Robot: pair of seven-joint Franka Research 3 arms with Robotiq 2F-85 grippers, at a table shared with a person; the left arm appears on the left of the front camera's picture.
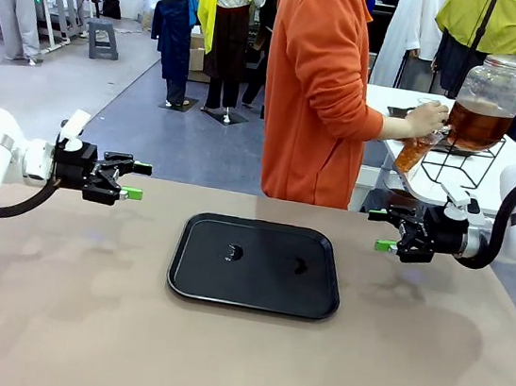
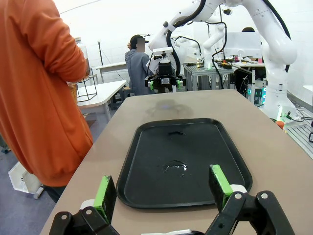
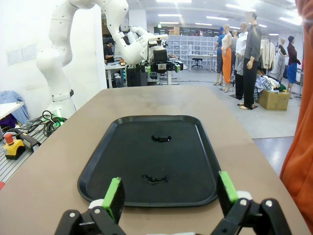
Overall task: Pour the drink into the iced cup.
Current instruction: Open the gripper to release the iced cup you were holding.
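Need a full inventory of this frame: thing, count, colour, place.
tray: 1, black, middle of the table, two small wet marks on it
table: 1, tan, under the tray
drink jar: 1, clear with amber drink, on a black wire stand on the white side table, far right
cup: 1, clear, amber drink inside, tilted at the jar
person's hand: 1, orange sleeve, holding the cup
left gripper: 1, jaws open, left of tray
right gripper: 1, jaws open, right of tray

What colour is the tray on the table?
Black, glossy, with two small wet marks on it. The tray shows best in the front view.
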